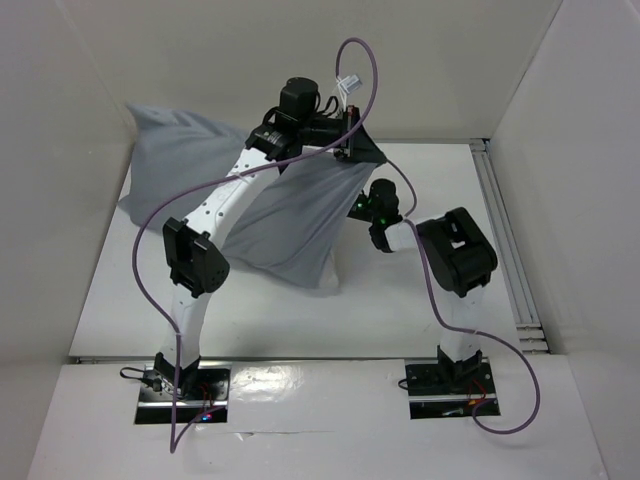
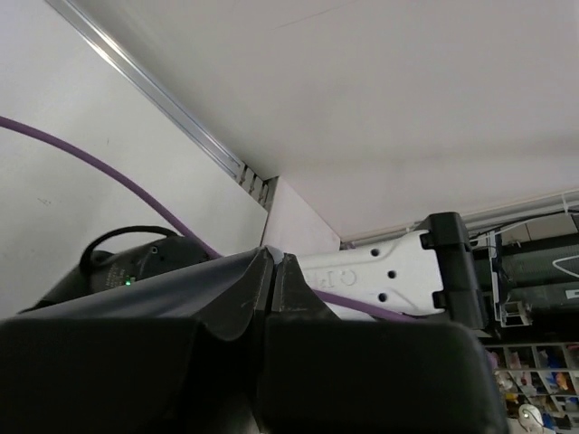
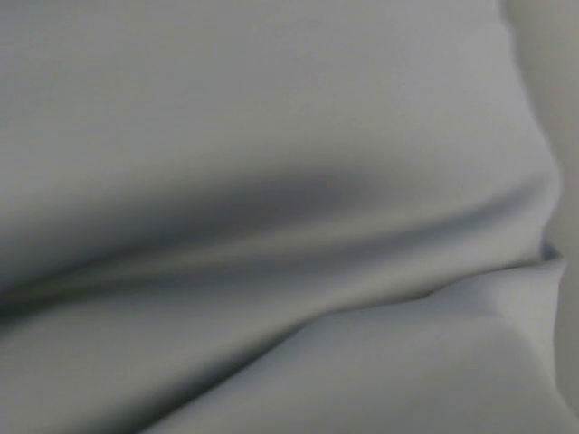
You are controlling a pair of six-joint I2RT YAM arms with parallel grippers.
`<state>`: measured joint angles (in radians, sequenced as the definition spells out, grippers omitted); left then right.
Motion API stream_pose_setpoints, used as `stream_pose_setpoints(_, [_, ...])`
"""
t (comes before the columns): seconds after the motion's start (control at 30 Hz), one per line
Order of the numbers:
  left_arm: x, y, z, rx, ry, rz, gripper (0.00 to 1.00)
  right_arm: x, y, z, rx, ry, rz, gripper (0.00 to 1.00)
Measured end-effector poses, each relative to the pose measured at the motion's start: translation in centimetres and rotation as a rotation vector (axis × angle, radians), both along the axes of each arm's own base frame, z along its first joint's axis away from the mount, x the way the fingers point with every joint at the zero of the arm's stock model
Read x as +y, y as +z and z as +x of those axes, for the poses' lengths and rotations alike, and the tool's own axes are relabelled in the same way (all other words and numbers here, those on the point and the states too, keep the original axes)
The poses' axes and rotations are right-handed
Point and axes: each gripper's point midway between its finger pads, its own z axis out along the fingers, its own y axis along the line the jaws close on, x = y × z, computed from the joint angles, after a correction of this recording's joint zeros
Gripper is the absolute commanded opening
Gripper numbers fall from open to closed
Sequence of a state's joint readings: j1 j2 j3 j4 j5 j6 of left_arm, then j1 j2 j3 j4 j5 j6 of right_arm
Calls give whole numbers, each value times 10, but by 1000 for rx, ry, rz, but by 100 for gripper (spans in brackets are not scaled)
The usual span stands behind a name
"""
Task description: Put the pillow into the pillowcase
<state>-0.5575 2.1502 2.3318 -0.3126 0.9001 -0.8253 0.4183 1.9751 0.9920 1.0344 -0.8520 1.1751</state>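
Observation:
The grey pillowcase (image 1: 270,215) lies across the back left of the table, bulging at its left end. Its right corner is lifted in a peak. My left gripper (image 1: 352,140) holds that peak; in the left wrist view the gripper (image 2: 273,262) is shut on a thin fold of grey cloth. A small white bit of the pillow (image 1: 331,278) shows at the pillowcase's lower edge; the rest is hidden. My right arm's wrist (image 1: 382,208) reaches to the raised cloth, its fingers hidden. The right wrist view shows mostly grey pillowcase fabric (image 3: 271,226).
White walls close in the table on the left, back and right. A metal rail (image 1: 505,240) runs along the table's right side. Purple cables (image 1: 150,240) loop over both arms. The right arm's white link (image 2: 389,271) shows in the left wrist view.

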Motion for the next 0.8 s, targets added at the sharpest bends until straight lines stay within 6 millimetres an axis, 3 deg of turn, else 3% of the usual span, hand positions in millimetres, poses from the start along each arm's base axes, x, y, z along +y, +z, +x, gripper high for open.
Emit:
stream_pose_setpoints(0.17, [0, -19, 1, 61, -4, 23, 0, -8, -10, -4, 57, 10, 32, 34])
stream_pose_setpoints(0.27, [3, -28, 6, 79, 8, 35, 0, -30, -23, -21, 119, -21, -2, 58])
stream_pose_setpoints(0.4, [12, -32, 21, 73, 65, 50, 2, -65, -18, -30, 126, -126, -112, 64])
stream_pose_setpoints(0.43, [13, -33, 24, 62, 75, 53, 10, -73, -15, -27, 124, -171, -159, 66])
stream_pose_setpoints(0.6, [19, -42, 33, 39, 113, 88, 74, -123, 12, -26, 32, -364, -355, 71])
stream_pose_setpoints(0.63, [19, -44, 33, 37, 116, 94, 96, -135, 14, -28, 23, -398, -389, 71])
stream_pose_setpoints(0.8, [21, -49, 32, 31, 113, 116, 100, -178, 2, -41, 80, -507, -531, 71])
